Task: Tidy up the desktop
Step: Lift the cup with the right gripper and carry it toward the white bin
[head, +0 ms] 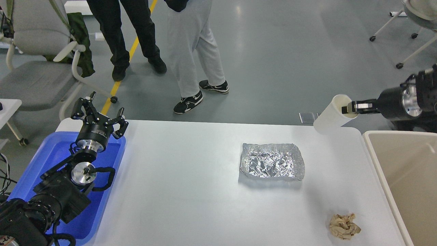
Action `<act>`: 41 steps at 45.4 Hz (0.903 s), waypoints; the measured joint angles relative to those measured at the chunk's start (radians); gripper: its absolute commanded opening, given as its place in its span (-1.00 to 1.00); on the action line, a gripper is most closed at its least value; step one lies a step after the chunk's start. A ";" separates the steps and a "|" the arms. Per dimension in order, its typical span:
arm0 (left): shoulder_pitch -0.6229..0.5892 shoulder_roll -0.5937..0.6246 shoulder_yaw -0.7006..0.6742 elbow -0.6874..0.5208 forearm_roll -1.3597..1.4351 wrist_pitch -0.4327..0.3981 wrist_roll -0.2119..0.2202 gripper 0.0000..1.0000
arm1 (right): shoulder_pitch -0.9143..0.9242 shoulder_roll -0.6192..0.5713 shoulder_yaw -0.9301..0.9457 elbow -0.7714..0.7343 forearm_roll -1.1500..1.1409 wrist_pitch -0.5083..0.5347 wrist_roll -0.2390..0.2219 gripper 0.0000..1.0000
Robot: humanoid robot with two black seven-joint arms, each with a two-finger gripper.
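The white desktop fills the middle of the head view. A crumpled foil tray lies on it right of centre. A crumpled brown paper ball lies near the front right corner. My right gripper is shut on the rim of a white paper cup, holding it tilted in the air above the desktop's far right corner. My left gripper is open and empty, raised over the far end of the blue tray.
A beige bin stands against the desktop's right edge. People stand on the floor beyond the far edge. An office chair is at the far left.
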 measured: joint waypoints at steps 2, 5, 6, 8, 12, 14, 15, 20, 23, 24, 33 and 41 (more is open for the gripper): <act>0.000 0.000 0.000 0.000 0.000 0.000 0.000 1.00 | 0.023 -0.013 -0.001 0.005 -0.004 0.014 -0.001 -1.00; 0.000 0.000 0.000 0.000 0.000 0.000 0.000 1.00 | 0.046 -0.030 -0.002 0.008 -0.012 0.027 -0.003 -1.00; 0.000 0.000 0.000 0.000 0.000 0.000 0.000 1.00 | 0.051 -0.036 -0.002 0.008 -0.015 0.029 -0.003 -1.00; 0.000 0.000 0.000 0.000 0.000 0.000 0.000 1.00 | 0.059 -0.047 -0.003 0.005 -0.024 0.032 -0.005 -1.00; 0.000 0.000 0.000 0.000 0.000 0.000 0.000 1.00 | 0.057 -0.070 -0.002 -0.020 -0.035 0.018 -0.008 -1.00; 0.000 0.000 0.000 0.000 0.000 0.000 0.000 1.00 | 0.038 -0.080 -0.002 -0.043 -0.040 -0.003 -0.009 -1.00; 0.000 0.000 0.000 0.000 0.000 0.000 0.000 1.00 | 0.028 -0.084 -0.002 -0.053 -0.041 -0.012 -0.010 -1.00; 0.000 0.000 0.000 0.001 0.000 0.000 0.000 1.00 | -0.051 -0.098 0.002 -0.134 -0.042 -0.081 -0.012 -1.00; 0.000 0.000 0.000 0.001 0.000 0.000 0.000 1.00 | -0.115 -0.103 0.005 -0.196 -0.033 -0.134 -0.012 -1.00; 0.000 0.000 0.000 0.000 0.000 0.000 0.000 1.00 | -0.156 -0.104 0.009 -0.234 -0.018 -0.168 -0.012 -1.00; 0.000 0.000 0.000 0.000 0.000 0.002 0.000 1.00 | -0.371 -0.064 0.013 -0.441 0.163 -0.304 -0.015 -1.00; 0.000 0.000 0.000 0.000 0.000 0.002 0.000 1.00 | -0.561 -0.003 0.015 -0.625 0.403 -0.361 -0.032 -1.00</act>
